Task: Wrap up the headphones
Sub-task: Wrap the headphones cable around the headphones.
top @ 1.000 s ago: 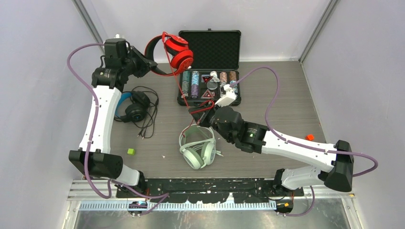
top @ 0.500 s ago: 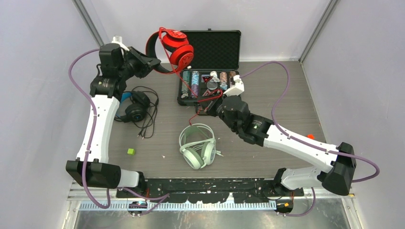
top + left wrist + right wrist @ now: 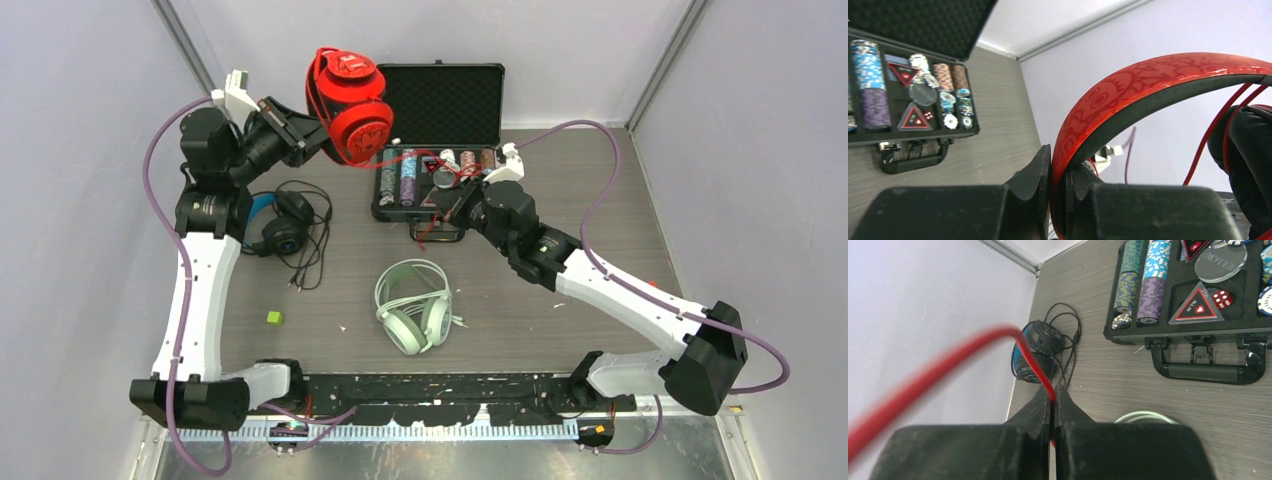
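My left gripper (image 3: 305, 135) is shut on the headband of the red headphones (image 3: 348, 105) and holds them in the air at the back left; the band (image 3: 1148, 80) shows clamped in the left wrist view. My right gripper (image 3: 447, 207) is shut on the red cable (image 3: 1033, 360), which runs slack from the headphones over the case. The mint-green headphones (image 3: 412, 305) lie on the table at front centre. The black headphones (image 3: 283, 228) with blue lining lie at the left, their black cable (image 3: 310, 262) loose beside them.
An open black case (image 3: 440, 150) with poker chips, dice and cards stands at the back centre, its handle (image 3: 1208, 371) toward me. A small green cube (image 3: 272, 318) lies at front left, a small orange object (image 3: 648, 287) at right.
The left gripper has swung the red headphones round and up, so the cups now face the camera. The right gripper has moved back and right toward the case, drawing the red cable with it.
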